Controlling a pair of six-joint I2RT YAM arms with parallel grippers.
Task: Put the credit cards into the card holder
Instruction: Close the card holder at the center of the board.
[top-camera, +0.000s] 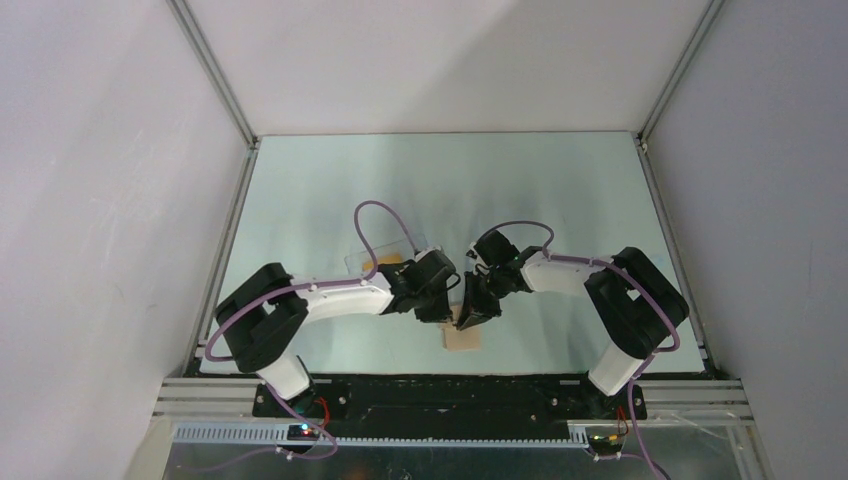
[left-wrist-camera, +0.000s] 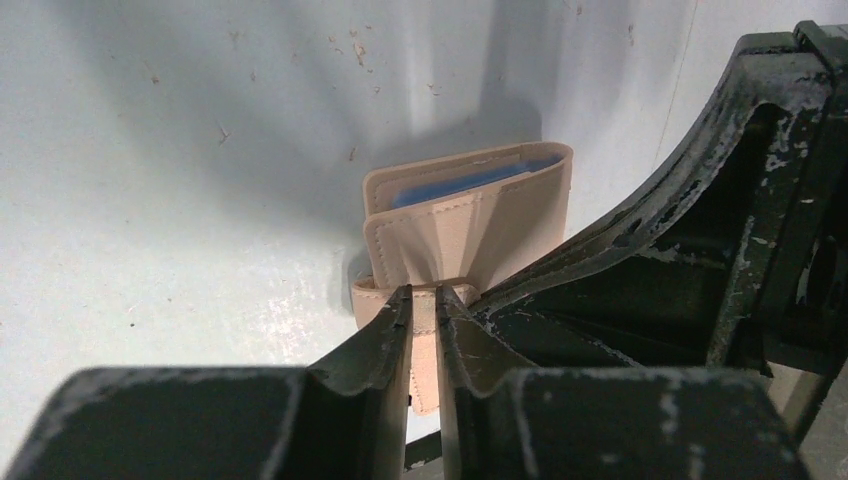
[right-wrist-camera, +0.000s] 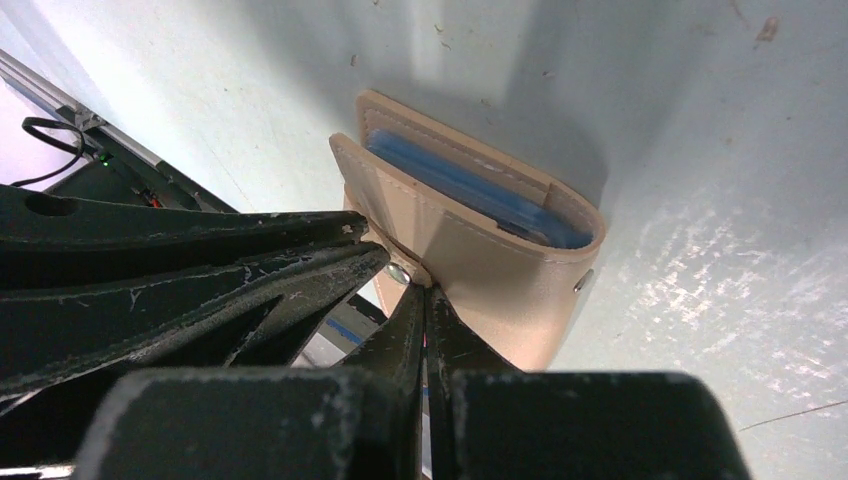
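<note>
Pinching in from both sides, the two arms meet over a flat tan bifold card holder (left-wrist-camera: 500, 215) with blue inner pockets. It sits on the pale green table (top-camera: 330, 180) at 6 o'clock, close to the near edge. The left gripper (left-wrist-camera: 424, 305) has its jaws nearly together over a narrow tan strap of the card holder, and the strap shows beyond the empty slim gap between the black fingers. The right gripper (right-wrist-camera: 425, 298) comes in from 3 o'clock with its jaws fully together, tips against the outer face beside a small metal snap (right-wrist-camera: 398, 272). Whether any material is caught between them I cannot tell. The card holder stands partly open, its blue pockets showing along the upper edge. At 11 o'clock from it, near the left arm's wrist, lies a clear plastic rectangular box (top-camera: 375, 255) with an orange-yellow credit card (top-camera: 390, 264) showing through it.
</note>
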